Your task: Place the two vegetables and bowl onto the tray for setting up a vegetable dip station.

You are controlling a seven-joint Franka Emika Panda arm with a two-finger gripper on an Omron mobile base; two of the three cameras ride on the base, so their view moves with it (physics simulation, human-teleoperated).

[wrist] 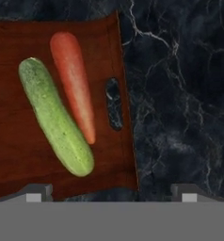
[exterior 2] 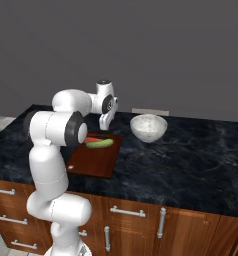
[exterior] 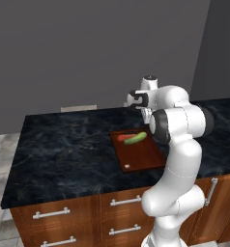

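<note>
The jaws stand spread wide with nothing between them, and the gripper (exterior 2: 105,125) hangs above the far end of the tray (exterior: 145,157), pointing down at it. The white arm rises from the base, folds at the elbow and reaches forward over the dark marble tabletop (exterior: 64,149), the hand bent downward at the wrist. In the hand view the cucumber (wrist: 55,115) and the carrot (wrist: 74,84) lie on the tray side by side, touching or nearly so, ahead of the left fingertip (wrist: 35,192), while the right one sits over bare tabletop beyond the tray's edge. Both vegetables lie across the tray's width near its handle slot (wrist: 114,103), the carrot's thin end toward the jaws. The white bowl (exterior 2: 148,127) stands on the tabletop, to the right of the tray and apart from it.
</note>
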